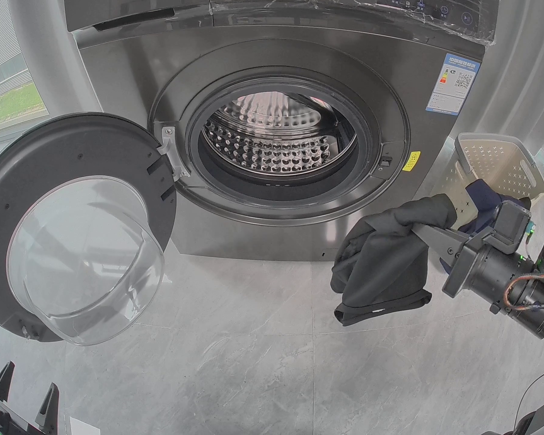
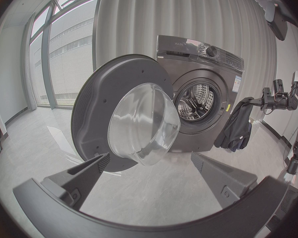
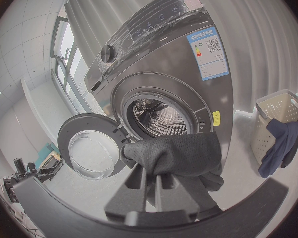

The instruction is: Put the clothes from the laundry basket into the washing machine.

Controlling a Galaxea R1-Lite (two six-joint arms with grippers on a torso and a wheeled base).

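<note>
Gripping a dark garment (image 1: 381,267) in our right claw (image 1: 422,232), we hold it right of the washing machine (image 1: 272,152), near the laundry basket (image 1: 501,164); left claw (image 2: 149,157) released.

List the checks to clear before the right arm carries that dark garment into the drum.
1. Right gripper shut on the dark garment: ok.
2. Door swung wide, off the opening: ok.
3. Drum has room: ok, looks empty.
4. Garment's hanging end off the floor: ok, by the left wrist view.
5. Left gripper, fingers open, low and away from the path: ok.
</note>
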